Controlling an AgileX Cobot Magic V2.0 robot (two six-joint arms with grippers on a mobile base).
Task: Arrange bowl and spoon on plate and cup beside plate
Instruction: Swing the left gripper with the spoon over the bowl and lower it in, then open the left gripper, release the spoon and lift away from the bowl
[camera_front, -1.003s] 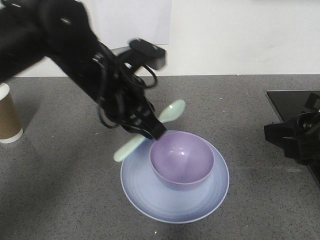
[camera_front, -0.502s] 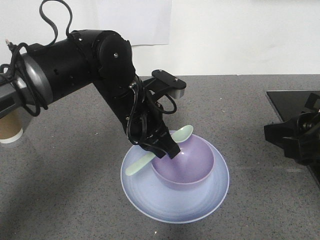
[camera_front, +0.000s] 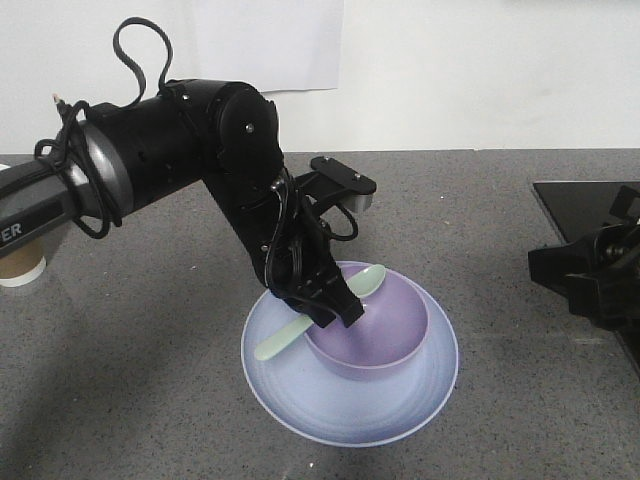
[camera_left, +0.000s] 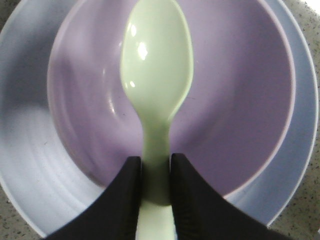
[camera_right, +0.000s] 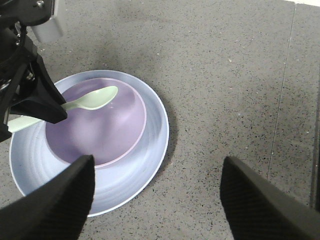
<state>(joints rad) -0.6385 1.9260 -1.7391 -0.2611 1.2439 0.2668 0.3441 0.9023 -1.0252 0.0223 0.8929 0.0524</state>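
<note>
The lavender bowl (camera_front: 385, 330) sits in the middle of the pale blue plate (camera_front: 350, 420). My left gripper (camera_front: 335, 312) is shut on the handle of the mint-green spoon (camera_front: 368, 281). It holds the spoon tilted across the bowl's left rim, head over the inside and handle end over the plate. In the left wrist view the spoon (camera_left: 157, 75) runs straight out from the black fingers (camera_left: 125, 190) over the bowl (camera_left: 240, 100). My right gripper (camera_right: 157, 161) is open and empty, well above the table to the right of the plate (camera_right: 145, 165). The brown cup (camera_front: 20, 268) stands far left, mostly hidden by the left arm.
The grey speckled table (camera_front: 500, 200) runs back to a white wall. A black flat panel (camera_front: 585, 200) lies at the right edge beside the right arm. The left arm's camera housing (camera_front: 345, 185) and cables hang over the table behind the plate.
The left arm has swung right and down with the spoon. The spoon's head has come from above the bowl's far rim to over its inside. The right arm has not moved.
</note>
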